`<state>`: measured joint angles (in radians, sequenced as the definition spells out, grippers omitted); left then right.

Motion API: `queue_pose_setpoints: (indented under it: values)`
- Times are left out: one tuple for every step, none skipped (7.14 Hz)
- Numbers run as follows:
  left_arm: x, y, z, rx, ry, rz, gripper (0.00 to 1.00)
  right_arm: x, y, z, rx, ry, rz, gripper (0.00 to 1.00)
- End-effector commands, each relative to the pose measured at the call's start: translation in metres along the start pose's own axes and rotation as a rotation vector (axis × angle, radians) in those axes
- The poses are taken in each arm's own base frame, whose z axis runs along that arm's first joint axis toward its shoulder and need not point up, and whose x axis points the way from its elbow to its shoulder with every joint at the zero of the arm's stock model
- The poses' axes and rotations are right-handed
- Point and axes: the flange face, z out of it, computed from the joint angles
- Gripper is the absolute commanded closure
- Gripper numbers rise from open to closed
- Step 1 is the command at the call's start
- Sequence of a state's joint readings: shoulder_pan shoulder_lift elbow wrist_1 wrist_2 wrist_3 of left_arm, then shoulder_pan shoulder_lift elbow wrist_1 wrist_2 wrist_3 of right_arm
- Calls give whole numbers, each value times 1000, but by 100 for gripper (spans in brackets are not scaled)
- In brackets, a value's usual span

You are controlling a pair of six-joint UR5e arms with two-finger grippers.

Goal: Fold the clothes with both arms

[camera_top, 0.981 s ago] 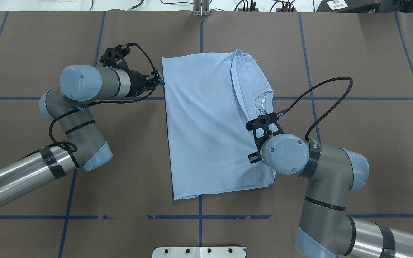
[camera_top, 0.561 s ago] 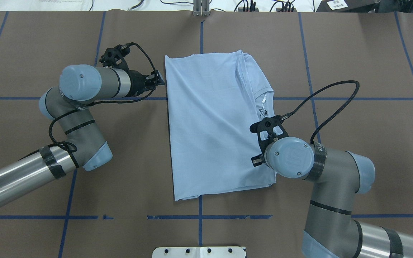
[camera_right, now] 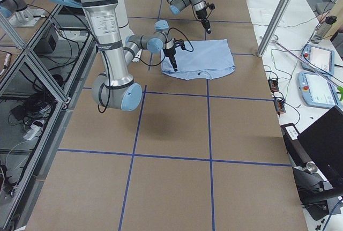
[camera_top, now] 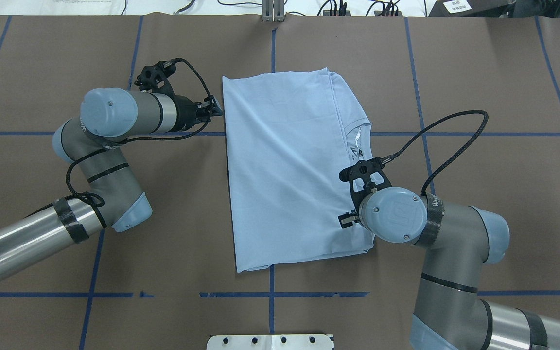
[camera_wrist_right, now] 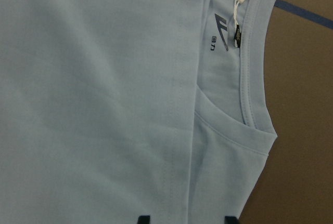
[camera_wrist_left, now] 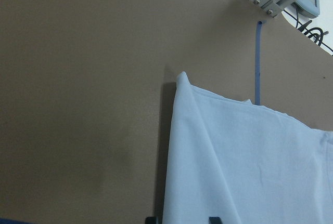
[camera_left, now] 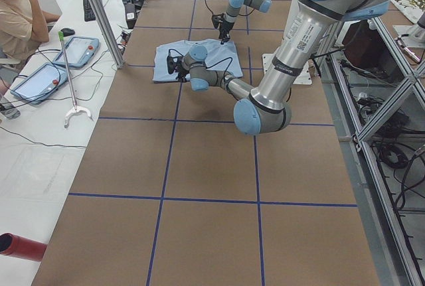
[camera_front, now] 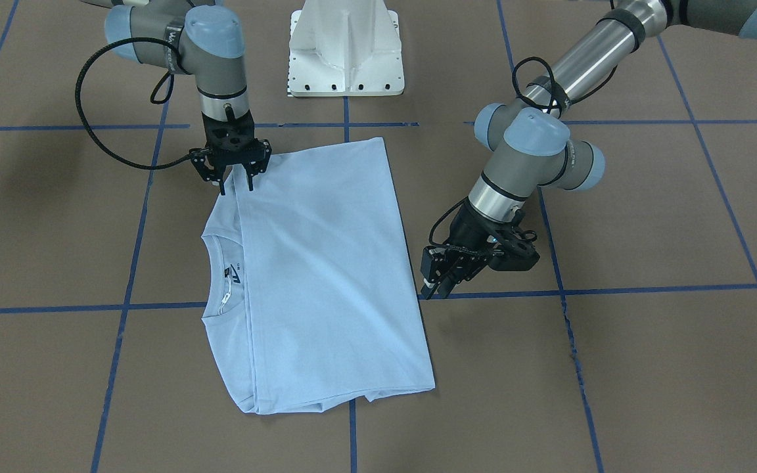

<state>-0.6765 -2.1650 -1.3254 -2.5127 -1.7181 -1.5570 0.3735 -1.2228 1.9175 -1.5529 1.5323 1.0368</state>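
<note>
The folded T-shirt [camera_top: 285, 165] lies flat on the surface [camera_top: 479, 73], with the right jaws released above its collar-side edge and the left jaws released just beside its opposite edge.

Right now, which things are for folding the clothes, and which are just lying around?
For the job: light blue T-shirt, left gripper, right gripper, both open.
Just lying about: white base, tablets, red tube, grabber stick.
</note>
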Motion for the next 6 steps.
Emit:
queue_pose_setpoints:
  values:
    - [0,0,0,0,-1,0,56,-9,8,-13,8,-33,334,32]
    - [0,0,0,0,-1,1,56,-11,9,-17,7,-45,496,32]
    - [-1,0,1,0,-2,3,56,-16,15,-14,-7,-43,642,31]
    - [1,0,-1,0,2,3,56,-5,22,-8,-12,-23,730,32]
    - [3,1,-1,-3,7,6,56,0,26,-5,-16,-12,780,32]
    - [10,2,-7,-1,22,8,56,-1,30,1,-22,0,816,32]
